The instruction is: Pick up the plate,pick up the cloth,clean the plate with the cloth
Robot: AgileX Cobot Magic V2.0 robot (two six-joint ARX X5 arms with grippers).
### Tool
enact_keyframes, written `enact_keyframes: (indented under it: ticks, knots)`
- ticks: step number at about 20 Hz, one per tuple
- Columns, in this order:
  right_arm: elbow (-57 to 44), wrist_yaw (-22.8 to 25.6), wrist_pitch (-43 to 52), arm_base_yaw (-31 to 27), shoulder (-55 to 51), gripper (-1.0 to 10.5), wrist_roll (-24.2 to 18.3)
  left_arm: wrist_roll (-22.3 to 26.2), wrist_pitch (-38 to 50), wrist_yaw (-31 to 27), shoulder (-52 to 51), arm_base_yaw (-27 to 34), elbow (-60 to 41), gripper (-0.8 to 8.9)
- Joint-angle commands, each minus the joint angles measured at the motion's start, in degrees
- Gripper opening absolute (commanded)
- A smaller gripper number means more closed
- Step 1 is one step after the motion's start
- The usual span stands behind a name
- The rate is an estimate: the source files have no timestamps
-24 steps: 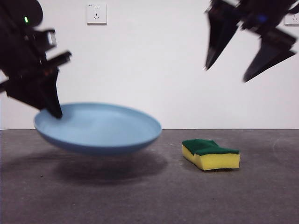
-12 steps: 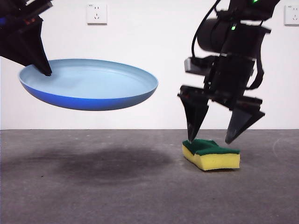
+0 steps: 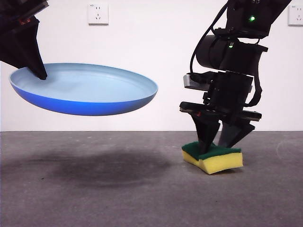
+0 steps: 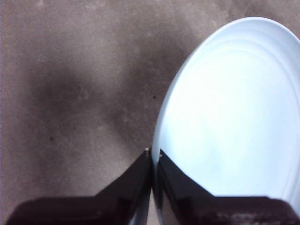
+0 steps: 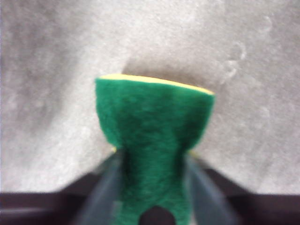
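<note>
I have the left gripper (image 4: 152, 157) clamped on the rim of the large, shallow, round light-blue plastic plate (image 3: 85, 90), its two black jaws pinched together with the plate's edge between them, one jaw on the inside and one on the outside. In the front view the plate hangs clear above the grey counter (image 3: 118, 189), tilted a little with its open face upward, and casts a soft dark shadow (image 3: 109, 165) on the surface below it. From the left wrist camera I see the plate's pale inner bowl (image 4: 225, 117) spreading away from the jaws, the counter showing beside it. My right gripper (image 3: 218, 146) is down at the small yellow sponge block with the dark green scouring top (image 3: 213, 158), which sits on the counter well apart from the plate. Its jaws stand on either side of the sponge's indented waist, close to the wavy sides, and are still closing on it. The right wrist camera shows the green top (image 5: 154, 126) between the two jaws, a thin yellow edge visible at its far end. A white wall socket (image 3: 97, 13) sits on the wall behind.
</note>
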Motion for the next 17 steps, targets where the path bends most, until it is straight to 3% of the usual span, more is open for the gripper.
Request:
enact_keyframes:
  ticks: [1, 4, 6, 11, 17]
  knots:
    - [-0.07, 0.50, -0.39, 0.07, 0.98, -0.2, -1.60, 0.66, 0.26, 0.44, -0.17, -0.17, 0.07, -0.08]
    - [-0.07, 0.24, -0.52, 0.04, 0.92, -0.2, -1.53, 0.66, 0.33, 0.15, -0.15, -0.17, 0.07, -0.07]
    - [-0.07, -0.04, -1.53, 0.28, -0.81, -0.2, -1.07, 0.61, 0.85, -3.56, -0.15, -0.22, 0.07, -0.07]
    - [-0.07, -0.20, -1.86, 3.48, -14.64, -0.2, 0.35, -2.32, 5.53, -6.88, 2.03, -0.48, 0.07, -0.08]
    - [-0.07, -0.09, 0.33, 10.67, -24.57, -0.2, 1.79, -7.17, 9.16, -6.80, 3.56, -7.43, 0.07, -0.08]
